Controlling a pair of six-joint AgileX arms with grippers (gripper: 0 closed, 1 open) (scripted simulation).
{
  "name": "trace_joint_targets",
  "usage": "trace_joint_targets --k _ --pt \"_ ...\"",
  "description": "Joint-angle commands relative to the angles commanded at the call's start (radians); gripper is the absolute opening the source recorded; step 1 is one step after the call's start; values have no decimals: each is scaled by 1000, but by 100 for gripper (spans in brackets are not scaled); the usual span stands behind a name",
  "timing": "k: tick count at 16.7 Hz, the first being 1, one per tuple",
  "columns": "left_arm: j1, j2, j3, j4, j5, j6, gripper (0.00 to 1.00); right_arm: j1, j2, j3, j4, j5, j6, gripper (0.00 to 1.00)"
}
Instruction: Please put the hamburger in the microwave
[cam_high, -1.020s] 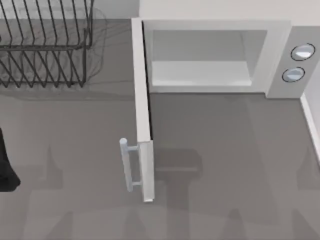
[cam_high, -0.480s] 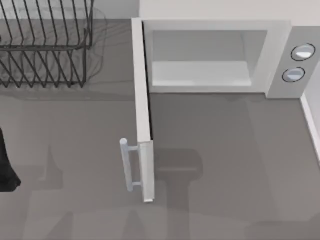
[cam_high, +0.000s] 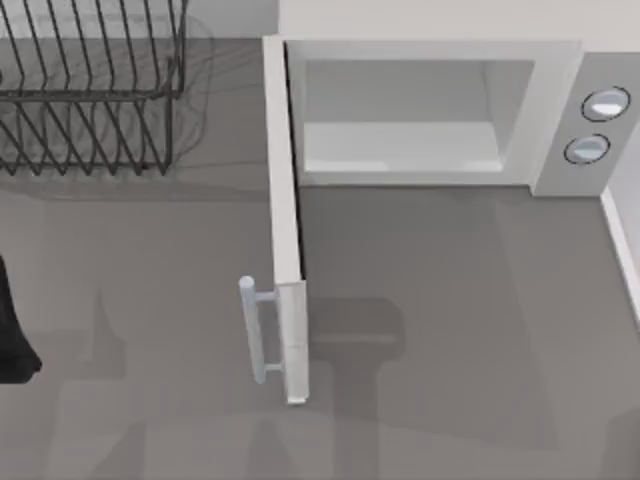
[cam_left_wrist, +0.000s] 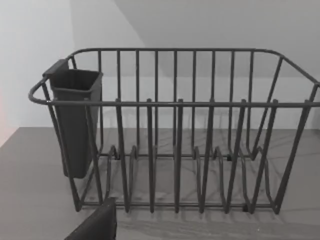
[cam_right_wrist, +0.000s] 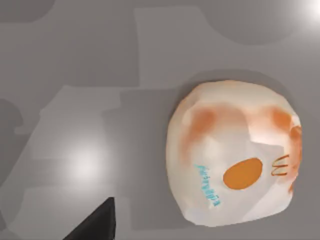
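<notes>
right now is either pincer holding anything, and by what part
No, neither is holding anything. The right wrist view looks down on the hamburger lying on the grey table, with no fingers on it; the left wrist view faces the dish rack.

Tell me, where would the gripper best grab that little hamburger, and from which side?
Probably from straight above, closing across the widest part of its rounded sides. The hamburger is a smooth dome lying flat on the grey table, with no handle or edge, and bare surface around it leaves room for both fingers.
</notes>
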Motion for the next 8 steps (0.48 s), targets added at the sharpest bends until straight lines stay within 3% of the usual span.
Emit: trace_joint_targets --k 8 --pt "0 0 0 0 0 0 100 -45 106 69 -72 -3 -68 100"
